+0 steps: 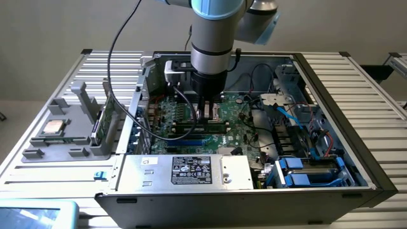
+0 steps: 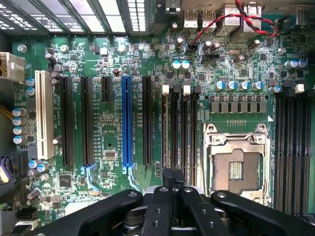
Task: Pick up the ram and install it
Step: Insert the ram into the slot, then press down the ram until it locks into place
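Note:
The ram (image 1: 190, 127), a long narrow green stick, stands on edge in a memory slot on the motherboard (image 1: 239, 107) inside the open computer case. My gripper (image 1: 207, 117) reaches straight down onto the stick's top edge near its middle. In the wrist view the gripper (image 2: 173, 178) has its black fingertips (image 2: 167, 183) pressed together over the row of memory slots (image 2: 179, 132), beside the empty processor socket (image 2: 236, 169). I cannot tell whether the fingertips touch the ram or hover just above it.
At the exterior view's left, a grey fixture (image 1: 76, 102) holds a silver processor chip (image 1: 53, 127) and a green expansion card (image 1: 102, 119). Black and blue cables (image 1: 289, 119), a power supply (image 1: 190, 169) and blue drive trays (image 1: 311, 171) crowd the case around the board.

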You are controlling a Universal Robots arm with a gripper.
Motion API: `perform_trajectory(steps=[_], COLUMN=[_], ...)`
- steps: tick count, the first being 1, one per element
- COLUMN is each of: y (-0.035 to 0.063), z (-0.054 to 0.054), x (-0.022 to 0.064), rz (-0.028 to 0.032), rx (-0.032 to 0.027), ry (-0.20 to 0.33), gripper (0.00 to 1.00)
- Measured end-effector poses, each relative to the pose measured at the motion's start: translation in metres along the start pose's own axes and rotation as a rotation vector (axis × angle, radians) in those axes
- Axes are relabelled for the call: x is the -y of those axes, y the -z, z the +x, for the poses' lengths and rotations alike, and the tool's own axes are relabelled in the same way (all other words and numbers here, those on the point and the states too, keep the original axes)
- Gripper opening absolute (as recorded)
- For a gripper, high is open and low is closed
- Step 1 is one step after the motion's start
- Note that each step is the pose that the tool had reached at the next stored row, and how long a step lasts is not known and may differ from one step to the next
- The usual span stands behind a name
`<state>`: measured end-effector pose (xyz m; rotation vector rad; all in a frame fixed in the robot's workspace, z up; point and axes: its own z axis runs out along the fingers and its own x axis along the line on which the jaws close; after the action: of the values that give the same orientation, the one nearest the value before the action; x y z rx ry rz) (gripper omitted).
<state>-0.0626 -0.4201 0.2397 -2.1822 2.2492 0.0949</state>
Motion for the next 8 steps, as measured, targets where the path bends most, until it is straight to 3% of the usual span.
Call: perform_trajectory(steps=[8], y=[0.0], z=[-0.0001], x=[0.0], rz=[0.0002], rx=[0.0001], ry=[-0.001], gripper=[0.09])
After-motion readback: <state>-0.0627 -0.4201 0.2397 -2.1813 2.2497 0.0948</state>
